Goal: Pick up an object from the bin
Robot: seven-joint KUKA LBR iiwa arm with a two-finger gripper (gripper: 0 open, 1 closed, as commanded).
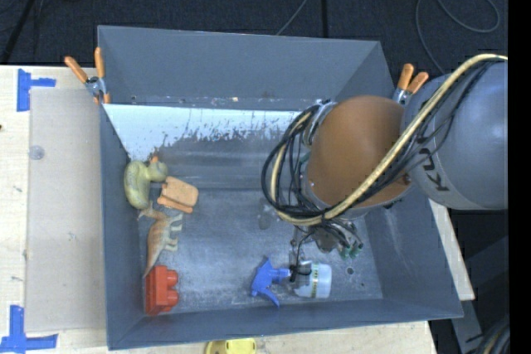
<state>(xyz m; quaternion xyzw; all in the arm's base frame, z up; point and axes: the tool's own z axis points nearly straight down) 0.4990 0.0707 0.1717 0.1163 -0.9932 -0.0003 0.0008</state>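
A small spray bottle (309, 280) lies on its side near the bin's front wall, right of the middle. It has a white body and a blue trigger head (267, 282) pointing left. My gripper (299, 263) hangs under the orange dome and comes down right at the bottle's neck, between the blue head and the white body. Cables and the dome hide most of the gripper, and I cannot make out whether it grips the bottle.
Along the left wall lie a yellow-green toy figure (139, 181), a tan bread-shaped piece (179, 196), a brown toy dinosaur (162, 237) and a red block (162, 290). The arm and its cables cover the bin's right half.
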